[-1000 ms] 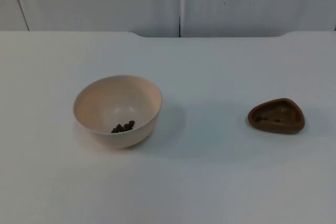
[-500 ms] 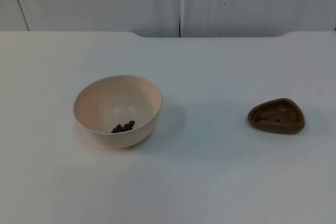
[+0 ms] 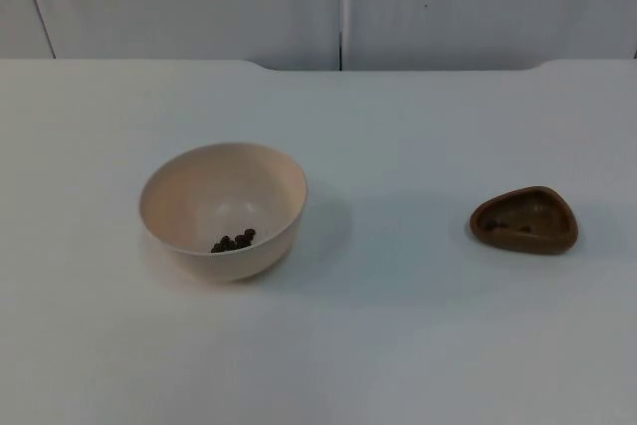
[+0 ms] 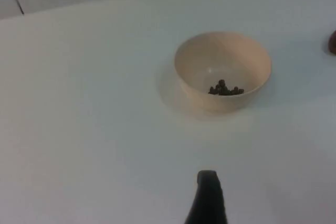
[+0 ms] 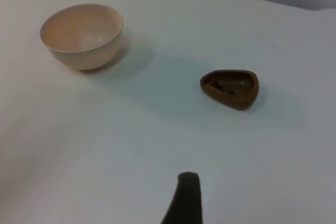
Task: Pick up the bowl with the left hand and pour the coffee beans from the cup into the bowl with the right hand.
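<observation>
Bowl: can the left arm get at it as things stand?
Probably yes. The bowl stands alone and upright on the table, ahead of the left gripper, with bare table between them. The cup sits well off to its side.

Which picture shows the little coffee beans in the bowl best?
The left wrist view: it looks into the bowl at the clustered coffee beans. The top view shows them smaller; in the right wrist view the bowl's wall hides them.
</observation>
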Controlling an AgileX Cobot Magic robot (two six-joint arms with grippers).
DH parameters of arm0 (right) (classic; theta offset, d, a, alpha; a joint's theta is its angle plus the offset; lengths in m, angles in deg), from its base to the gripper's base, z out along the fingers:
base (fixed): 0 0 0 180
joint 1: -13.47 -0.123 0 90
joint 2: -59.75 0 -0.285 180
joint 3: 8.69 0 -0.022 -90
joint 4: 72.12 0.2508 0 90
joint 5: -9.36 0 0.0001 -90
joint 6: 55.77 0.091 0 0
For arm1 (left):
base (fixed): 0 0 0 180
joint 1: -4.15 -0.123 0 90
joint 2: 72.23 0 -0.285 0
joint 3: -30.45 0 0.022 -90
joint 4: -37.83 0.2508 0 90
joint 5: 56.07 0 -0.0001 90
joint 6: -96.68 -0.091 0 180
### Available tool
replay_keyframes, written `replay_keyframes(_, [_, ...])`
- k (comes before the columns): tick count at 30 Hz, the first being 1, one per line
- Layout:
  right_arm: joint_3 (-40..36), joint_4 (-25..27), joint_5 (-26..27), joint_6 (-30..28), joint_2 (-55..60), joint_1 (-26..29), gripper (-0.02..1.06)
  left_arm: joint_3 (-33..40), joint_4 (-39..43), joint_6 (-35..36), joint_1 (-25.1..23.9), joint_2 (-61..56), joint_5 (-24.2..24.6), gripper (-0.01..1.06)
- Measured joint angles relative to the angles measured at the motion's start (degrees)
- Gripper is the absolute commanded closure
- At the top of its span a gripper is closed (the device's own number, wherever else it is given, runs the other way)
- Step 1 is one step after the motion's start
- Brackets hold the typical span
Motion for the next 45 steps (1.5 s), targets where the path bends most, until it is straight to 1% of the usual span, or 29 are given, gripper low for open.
replay_keyframes(6, [0.00, 0.00, 0.00, 0.00, 0.00, 0.00, 0.36, 0.00, 1.90, 3.12, 0.00, 0.00, 0.00, 0.42])
replay_keyframes(25, [0.00, 0.00, 0.00, 0.00, 0.00, 0.00, 0.36, 0.00, 2.12, 3.58, 0.00, 0.00, 0.00, 0.42])
replay_keyframes(31, [0.00, 0.00, 0.00, 0.12, 0.00, 0.00, 0.36, 0.00, 0.23, 3.49, 0.00, 0.00, 0.00, 0.42])
replay_keyframes(32, [0.00, 0.00, 0.00, 0.12, 0.00, 0.00, 0.34, 0.00, 0.09, 3.49, 0.00, 0.00, 0.00, 0.42])
replay_keyframes(34, [0.00, -0.16, 0.00, 0.46, 0.00, 0.00, 0.29, 0.00, -0.06, 3.49, 0.00, 0.00, 0.00, 0.42])
replay_keyframes(37, [0.00, -1.31, 0.00, 1.90, 0.00, 0.00, 0.11, 0.00, -0.09, 3.49, 0.00, 0.00, 0.00, 0.41])
replay_keyframes(38, [0.00, -2.30, 0.00, 3.13, 0.00, 0.00, 0.11, 0.00, -0.09, 3.49, 0.00, 0.00, 0.00, 0.41])
replay_keyframes(39, [0.00, -3.33, 0.00, 4.22, 0.00, 0.00, 0.06, 0.00, -0.09, 3.49, 0.00, 0.00, 0.00, 0.40])
replay_keyframes(40, [0.00, -4.34, 0.00, 5.53, 0.00, 0.00, 0.00, 0.00, -0.09, 3.49, 0.00, 0.00, 0.00, 0.34])
replay_keyframes(41, [0.00, -5.00, 0.00, 6.67, 0.00, 0.00, -0.01, 0.00, -0.09, 3.49, 0.00, 0.00, 0.00, 0.30])
replay_keyframes(44, [0.00, -5.73, 0.00, 7.77, 0.00, 0.00, -0.01, 0.00, -0.18, 3.49, 0.00, 0.00, 0.00, 0.13])
replay_keyframes(45, [0.00, -5.88, 0.00, 8.09, 0.00, 0.00, -0.01, 0.00, -0.18, 3.49, 0.00, 0.00, 0.00, 0.13])
